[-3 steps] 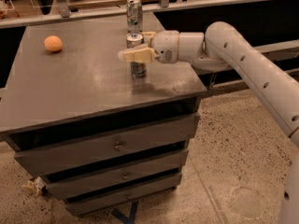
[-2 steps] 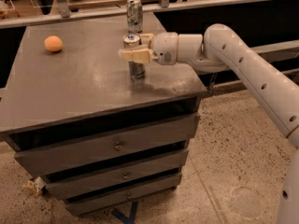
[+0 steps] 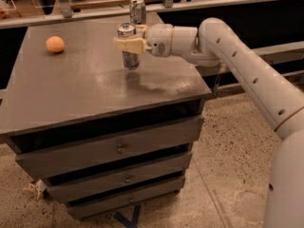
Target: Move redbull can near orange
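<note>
The redbull can (image 3: 127, 60) is slim and silver with dark panels and a shiny top. It is upright over the middle back of the grey table (image 3: 85, 99). My gripper (image 3: 129, 43) reaches in from the right and is shut on the can's upper half, its cream fingers (image 3: 124, 45) on either side. The can's base seems just above the tabletop. The orange (image 3: 55, 44) lies on the table's far left, well apart from the can.
A wider can with a green-white label (image 3: 137, 10) stands at the table's back edge, just behind the gripper. The table has three drawers (image 3: 118, 149) below. A rail and dark shelving run behind. Speckled floor lies to the right.
The gripper, shut on the redbull can, has moved it left and a little up, toward the orange. The other can and the orange have not moved.
</note>
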You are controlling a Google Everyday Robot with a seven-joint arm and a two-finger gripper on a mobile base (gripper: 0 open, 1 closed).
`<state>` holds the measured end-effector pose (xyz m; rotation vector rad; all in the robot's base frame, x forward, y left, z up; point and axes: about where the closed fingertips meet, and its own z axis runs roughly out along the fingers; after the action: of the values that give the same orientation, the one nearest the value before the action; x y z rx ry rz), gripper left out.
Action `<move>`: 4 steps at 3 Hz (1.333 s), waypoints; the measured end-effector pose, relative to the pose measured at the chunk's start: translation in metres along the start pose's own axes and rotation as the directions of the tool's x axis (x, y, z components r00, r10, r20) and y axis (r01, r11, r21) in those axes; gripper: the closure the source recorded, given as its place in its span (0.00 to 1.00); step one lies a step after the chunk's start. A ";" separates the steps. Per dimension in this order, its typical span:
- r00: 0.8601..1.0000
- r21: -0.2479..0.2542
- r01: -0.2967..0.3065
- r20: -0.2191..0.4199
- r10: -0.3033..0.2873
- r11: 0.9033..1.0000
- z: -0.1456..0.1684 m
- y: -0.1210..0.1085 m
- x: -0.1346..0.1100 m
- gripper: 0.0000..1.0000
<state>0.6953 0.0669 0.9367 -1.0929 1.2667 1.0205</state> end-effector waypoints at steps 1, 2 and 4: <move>1.000 0.024 0.027 0.006 -0.027 0.999 0.023 -0.027 -0.028 1.00; 1.000 0.035 0.012 -0.016 -0.011 0.999 0.053 -0.055 -0.040 1.00; 0.999 0.012 -0.048 -0.025 0.048 0.999 0.123 -0.071 -0.038 1.00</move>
<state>0.7874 0.1745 0.9776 -1.0750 1.3231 1.0369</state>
